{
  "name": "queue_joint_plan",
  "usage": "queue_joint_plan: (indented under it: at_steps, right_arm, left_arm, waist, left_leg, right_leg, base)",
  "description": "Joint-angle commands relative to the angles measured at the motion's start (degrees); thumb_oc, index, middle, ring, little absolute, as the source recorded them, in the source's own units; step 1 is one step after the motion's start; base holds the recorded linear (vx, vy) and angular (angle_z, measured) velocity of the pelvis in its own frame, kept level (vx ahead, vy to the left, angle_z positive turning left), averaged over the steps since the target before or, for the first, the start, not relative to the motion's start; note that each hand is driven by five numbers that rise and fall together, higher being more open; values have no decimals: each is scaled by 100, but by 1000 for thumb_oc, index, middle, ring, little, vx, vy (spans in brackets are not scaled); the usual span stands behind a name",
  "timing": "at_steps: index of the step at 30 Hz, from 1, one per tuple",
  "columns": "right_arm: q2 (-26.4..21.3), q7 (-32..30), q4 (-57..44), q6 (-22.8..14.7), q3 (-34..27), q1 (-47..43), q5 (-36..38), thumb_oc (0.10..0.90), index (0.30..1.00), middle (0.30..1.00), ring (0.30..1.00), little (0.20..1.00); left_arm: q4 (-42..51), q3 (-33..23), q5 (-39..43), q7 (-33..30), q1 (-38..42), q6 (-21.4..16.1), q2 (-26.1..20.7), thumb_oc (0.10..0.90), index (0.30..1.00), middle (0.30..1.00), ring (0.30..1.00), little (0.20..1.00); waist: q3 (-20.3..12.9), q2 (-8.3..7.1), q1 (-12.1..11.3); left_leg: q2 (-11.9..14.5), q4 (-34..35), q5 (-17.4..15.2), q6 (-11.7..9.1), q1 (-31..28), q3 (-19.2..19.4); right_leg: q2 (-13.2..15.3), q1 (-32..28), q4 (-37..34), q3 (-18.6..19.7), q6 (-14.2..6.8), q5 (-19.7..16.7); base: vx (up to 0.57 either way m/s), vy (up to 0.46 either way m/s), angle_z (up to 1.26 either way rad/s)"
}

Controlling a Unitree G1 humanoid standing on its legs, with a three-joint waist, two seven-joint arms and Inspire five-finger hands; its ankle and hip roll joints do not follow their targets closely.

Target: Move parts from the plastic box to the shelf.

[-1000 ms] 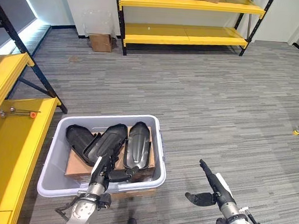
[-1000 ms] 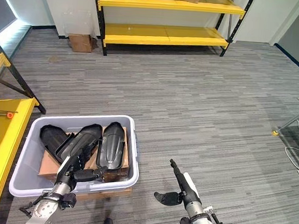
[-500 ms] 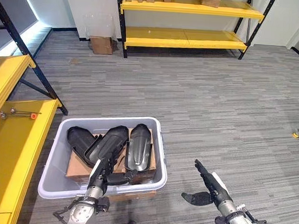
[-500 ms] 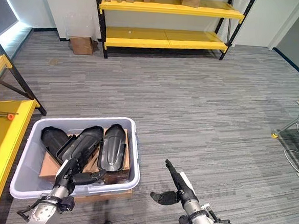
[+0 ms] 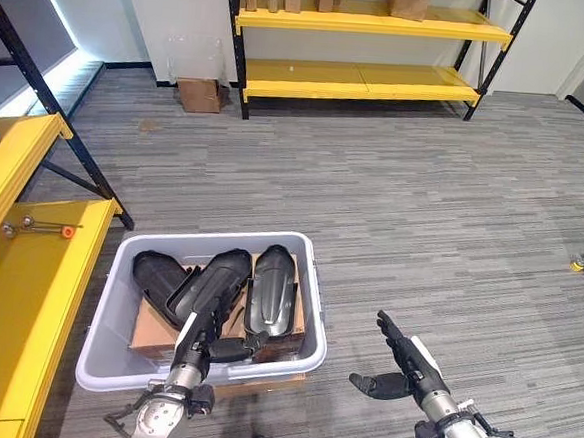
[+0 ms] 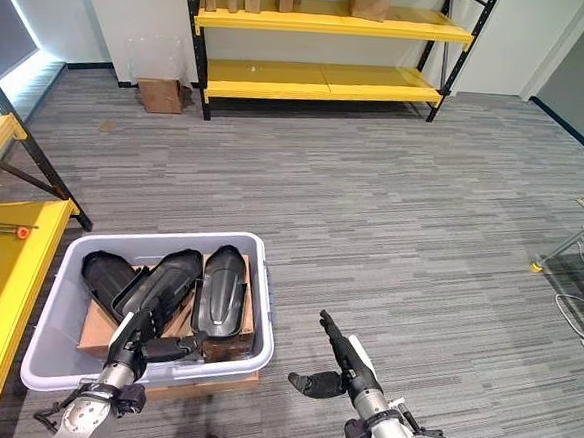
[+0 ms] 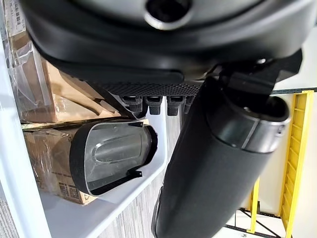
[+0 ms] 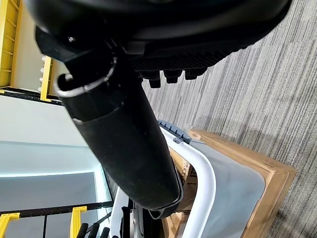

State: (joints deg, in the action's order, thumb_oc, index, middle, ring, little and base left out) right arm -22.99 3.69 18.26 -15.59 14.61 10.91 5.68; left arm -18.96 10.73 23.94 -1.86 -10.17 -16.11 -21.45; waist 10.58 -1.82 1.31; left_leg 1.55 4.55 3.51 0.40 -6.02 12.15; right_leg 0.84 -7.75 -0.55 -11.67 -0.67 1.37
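My left hand [image 5: 201, 341] hangs over the near rim of the plastic box [image 5: 112, 285], fingers straight and relaxed, thumb pointing toward the right-hand part, holding nothing. My right hand [image 5: 399, 359] floats over the bare carpet to the right of the box, fingers likewise straight and empty. Compared with a second ago the whole scene sits lower in my sight, so my head has moved; the right hand has eased a little nearer the box, the left has barely changed. Three black parts [image 5: 270, 288] lie in the box on brown cartons [image 6: 95, 324], just beyond my left fingertips, not touched as far as I can tell. Well beyond, across the floor, stands the yellow shelf [image 5: 362, 81], with a cardboard box [image 5: 197, 94] beside it.
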Motion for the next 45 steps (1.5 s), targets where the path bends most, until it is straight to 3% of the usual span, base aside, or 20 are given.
queue_joint_plan:
  at_steps: [1,22,23,45]
  right_arm:
    - [-38,-62,-378,-535,-134,-326,69,900,1000,1000,1000,1000]
    - [-33,-219,-440,-465,-106,-366,29,900,1000,1000,1000,1000]
    - [155,1224,-893,553,-34,-398,1231,900,1000,1000,1000,1000]
    - [119,1202,-919,561,-84,-337,1262,900,1000,1000,1000,1000]
  left_arm:
    - [478,-126,137,-18,387,-615,-63,900,1000,1000,1000,1000]
    - [463,-25,90,63,453,-501,-59,900,1000,1000,1000,1000]
    - [665,-45,732,1298,146,980,-51,900,1000,1000,1000,1000]
    - [683,-82,748,1341,87,979,-70,900,1000,1000,1000,1000]
  waist:
    - [-349,-176,-69]
    - [-326,-169,-27]
    - [-370,89,-271]
    - [-325,106,-257]
  left_leg:
    - [33,45,-199,-41,-103,235]
    - [44,45,-219,-32,-171,274]
    - [1350,35,262,-877,-383,1010]
    - [1345,22,266,-868,-407,996]
  right_leg:
    - [513,55,56,-61,-465,-278]
    - [502,54,129,-30,-465,-235]
    - [1742,-285,-422,-1301,-1082,-881]
    - [1734,-298,-406,-1277,-1072,-879]
  base:
    - [0,0,0]
    - [0,0,0]
    - [0,0,0]
    - [9,-1,3]
